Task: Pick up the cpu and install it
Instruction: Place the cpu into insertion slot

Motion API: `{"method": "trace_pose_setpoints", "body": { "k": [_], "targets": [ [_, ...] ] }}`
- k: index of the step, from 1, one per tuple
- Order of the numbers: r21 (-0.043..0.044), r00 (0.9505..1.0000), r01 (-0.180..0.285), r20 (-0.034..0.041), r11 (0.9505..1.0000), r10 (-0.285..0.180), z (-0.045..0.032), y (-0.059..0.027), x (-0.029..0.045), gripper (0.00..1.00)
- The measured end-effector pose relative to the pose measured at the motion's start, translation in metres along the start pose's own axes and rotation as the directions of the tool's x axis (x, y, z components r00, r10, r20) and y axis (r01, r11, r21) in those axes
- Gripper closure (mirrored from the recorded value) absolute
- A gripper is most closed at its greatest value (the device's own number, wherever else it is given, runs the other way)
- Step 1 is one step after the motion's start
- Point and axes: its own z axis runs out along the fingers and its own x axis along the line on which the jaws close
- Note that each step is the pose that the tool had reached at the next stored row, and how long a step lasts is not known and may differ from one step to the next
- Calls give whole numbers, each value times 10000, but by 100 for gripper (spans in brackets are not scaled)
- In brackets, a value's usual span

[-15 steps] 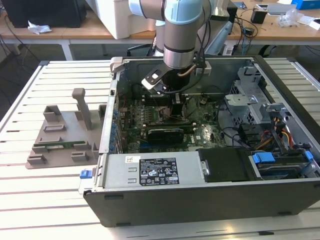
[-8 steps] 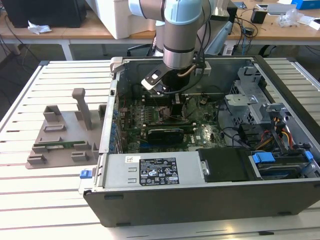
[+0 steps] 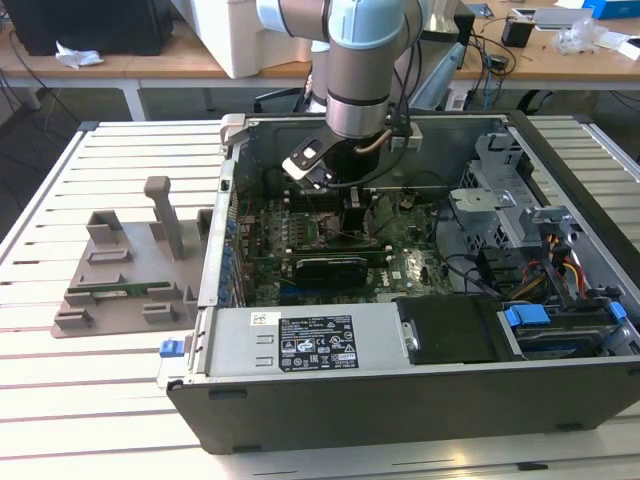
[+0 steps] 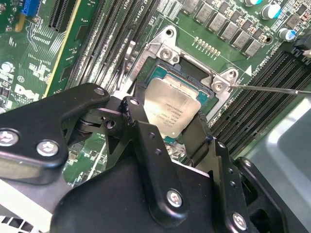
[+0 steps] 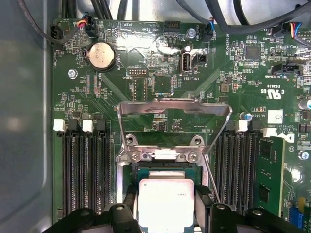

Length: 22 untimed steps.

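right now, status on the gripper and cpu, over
Gripper shut on the cpu, fingers on opposite edges. Cpu at the open socket, seating unclear. Load frame raised, clear of it.

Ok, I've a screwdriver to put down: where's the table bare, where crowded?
Bare: the table between its near edge and the grey tray, at the exterior view's left. Crowded: inside the computer case, where the hand grips the cpu.

One cpu [image 5: 166,201], one computer case [image 3: 400,400], one tray [image 3: 110,290]
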Motion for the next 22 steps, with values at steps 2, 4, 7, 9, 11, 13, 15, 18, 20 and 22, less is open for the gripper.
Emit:
{"method": "trace_pose_setpoints", "body": {
  "k": [2,4,7,9,11,13,15,18,20,22],
  "targets": [
    [-1,10000,0,-2,10000,0,6,1,0,45],
    [0,10000,-1,-1,10000,1,9,5,1,45],
    [-3,10000,0,-5,10000,0,11,8,1,45],
    [-5,10000,0,-11,10000,0,13,10,2,44],
    [-2,10000,0,-6,10000,0,11,10,2,38],
    [-1,10000,1,-2,10000,-1,10,11,3,38],
    [-2,10000,1,-4,10000,-1,10,9,8,38],
    [-2,10000,1,-4,10000,-1,10,7,11,38],
    [-1,10000,0,-4,10000,0,10,5,11,38],
    [-1,10000,-2,-4,10000,2,10,3,16,38]
  ]
}}
